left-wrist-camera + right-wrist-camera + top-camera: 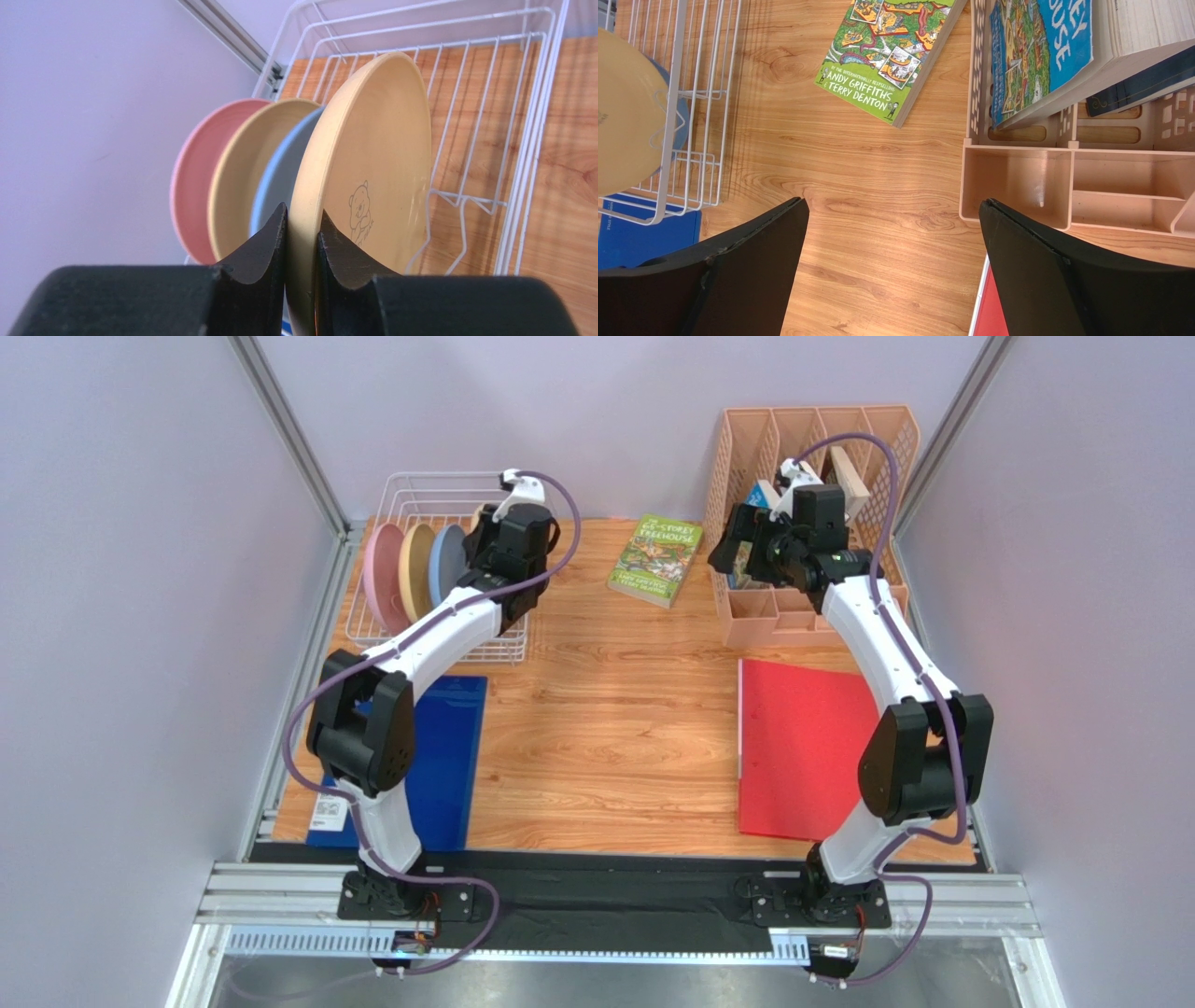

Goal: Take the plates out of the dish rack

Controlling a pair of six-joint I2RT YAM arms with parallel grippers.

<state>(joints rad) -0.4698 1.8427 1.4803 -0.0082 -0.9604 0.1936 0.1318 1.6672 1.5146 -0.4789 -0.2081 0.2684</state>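
The white wire dish rack [452, 493] stands at the table's back left. Pink [379, 574], cream-yellow [415, 571] and light blue [446, 564] plates stand upright in it. In the left wrist view the row reads pink [193, 175], cream-yellow [242, 182], light blue [281, 178], then a second cream-yellow plate [372, 154] with a bear mark, inside the rack [523, 126]. My left gripper [303, 234] is shut on the rim of that second cream-yellow plate; from above the gripper [491, 560] hides it. My right gripper [892, 210] is open and empty over bare wood, right of the rack [675, 105].
A green book [655, 560] lies on the wood at back centre. The peach slotted organiser [753, 618] with books stands at back right, close beside my right gripper [735, 549]. A red mat [807, 742] lies at front right and a blue mat [449, 756] at front left.
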